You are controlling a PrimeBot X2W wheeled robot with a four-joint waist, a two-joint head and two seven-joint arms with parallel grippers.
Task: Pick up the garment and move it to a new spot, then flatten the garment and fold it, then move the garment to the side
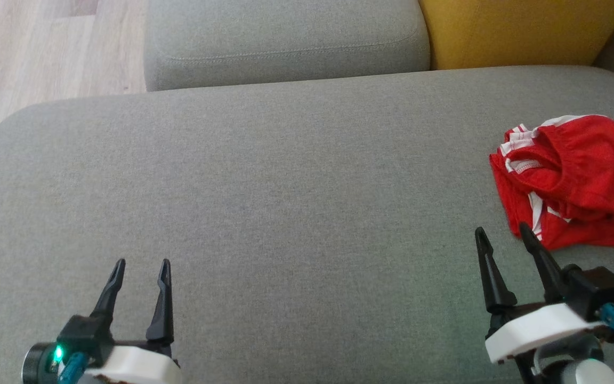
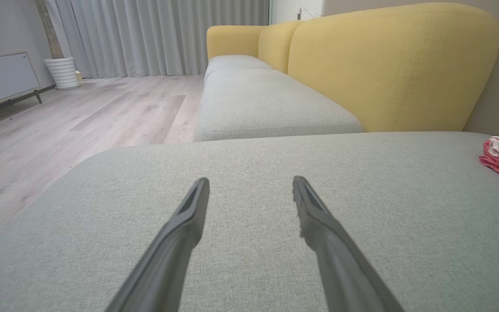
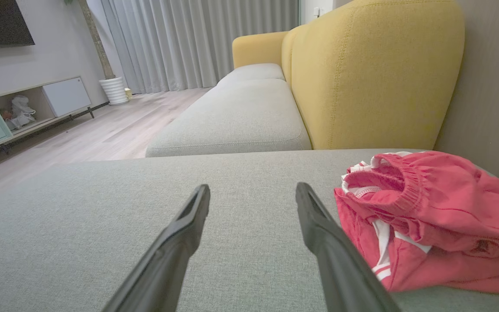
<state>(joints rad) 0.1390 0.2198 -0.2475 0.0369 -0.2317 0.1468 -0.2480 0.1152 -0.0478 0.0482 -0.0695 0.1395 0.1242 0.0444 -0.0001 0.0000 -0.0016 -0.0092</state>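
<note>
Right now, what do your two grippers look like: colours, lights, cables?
The left gripper and right gripper match: two long, black, tapering fingers on a black block, on a rounded white wrist shell, with a teal cable plug. The left has a green light on its dark round end; the right has a pale grey round part below the shell.

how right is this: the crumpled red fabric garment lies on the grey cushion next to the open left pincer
Not quite: the crumpled red fabric garment lies on the grey cushion next to the open right pincer, as the head view shows.
</note>
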